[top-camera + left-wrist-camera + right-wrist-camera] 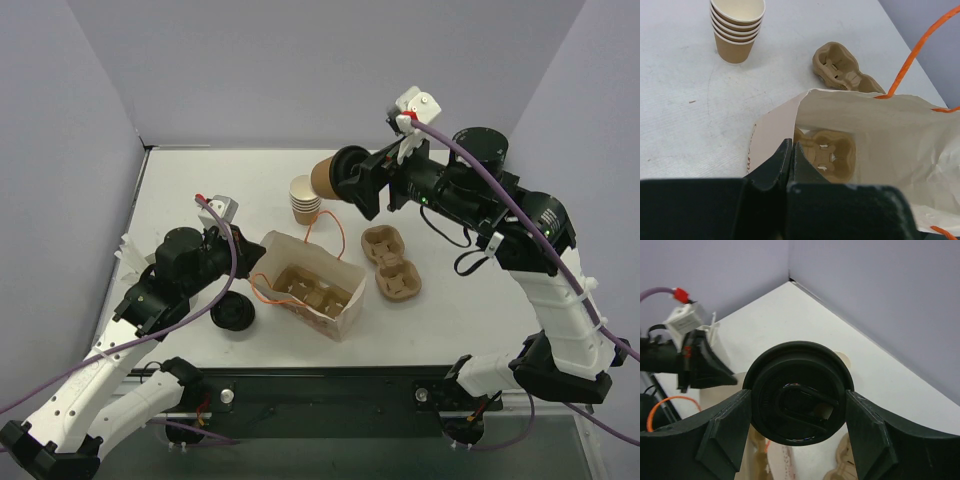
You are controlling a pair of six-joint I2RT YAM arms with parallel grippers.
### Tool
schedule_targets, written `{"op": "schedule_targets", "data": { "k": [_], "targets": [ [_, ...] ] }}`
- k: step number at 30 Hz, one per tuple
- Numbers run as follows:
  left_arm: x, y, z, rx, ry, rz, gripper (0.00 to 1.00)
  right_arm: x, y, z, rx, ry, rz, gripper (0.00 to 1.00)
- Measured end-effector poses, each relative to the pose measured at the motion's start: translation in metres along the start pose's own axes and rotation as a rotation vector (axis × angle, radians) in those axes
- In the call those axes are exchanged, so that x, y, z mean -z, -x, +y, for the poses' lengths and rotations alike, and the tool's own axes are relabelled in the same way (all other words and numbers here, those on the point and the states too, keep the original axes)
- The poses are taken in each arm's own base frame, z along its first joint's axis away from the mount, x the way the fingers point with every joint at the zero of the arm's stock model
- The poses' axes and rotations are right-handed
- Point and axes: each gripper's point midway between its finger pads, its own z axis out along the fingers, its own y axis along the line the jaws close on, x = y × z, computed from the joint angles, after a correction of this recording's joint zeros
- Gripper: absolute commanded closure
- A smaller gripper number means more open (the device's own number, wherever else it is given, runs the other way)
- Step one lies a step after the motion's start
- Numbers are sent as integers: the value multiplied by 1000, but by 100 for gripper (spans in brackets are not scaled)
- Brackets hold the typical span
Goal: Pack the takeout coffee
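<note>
The takeout coffee (325, 175) is a tan paper cup with a black lid (799, 392). It lies on its side in the air above the back of the table. My right gripper (352, 185) (797, 396) is shut on it, one finger on each side of the lid's rim. Below and to the left stands an open white paper bag (345, 315) (775, 125) with orange handles and a brown pulp carrier (308, 290) (832, 150) inside. My left gripper (252, 252) (791, 142) is shut on the bag's left rim.
A stack of nested tan cups (305, 198) (737, 27) stands behind the bag, just under the held cup. A second pulp carrier (390, 262) (840, 67) lies right of the bag. A loose black lid (232, 313) rests by the left arm. Purple walls enclose the back and sides.
</note>
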Motion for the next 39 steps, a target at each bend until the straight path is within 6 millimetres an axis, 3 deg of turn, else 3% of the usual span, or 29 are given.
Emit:
{"op": "schedule_targets", "data": {
  "k": [5, 13, 17, 23, 29, 34, 36, 39],
  "targets": [
    [-1, 2, -1, 32, 3, 0, 100, 16, 5, 49, 5, 142, -29, 47],
    [-3, 2, -2, 62, 6, 4, 100, 12, -61, 105, 13, 285, 140, 48],
    [-4, 2, -3, 75, 8, 7, 100, 9, -93, 123, 46, 313, 221, 48],
    [-5, 7, -2, 75, 19, -8, 100, -8, -133, 123, 152, 275, 319, 48],
    [-14, 36, -10, 50, -2, -73, 100, -40, -181, 118, 319, 242, 433, 50],
    [-8, 49, -16, 30, -51, -178, 100, -53, -188, 113, 388, 246, 429, 50],
    [-5, 47, -17, 29, -69, -201, 100, -57, -190, 110, 401, 241, 405, 50],
    [2, 29, -14, 32, -85, -196, 100, -58, -212, 108, 429, 249, 419, 50]
  ]
}}
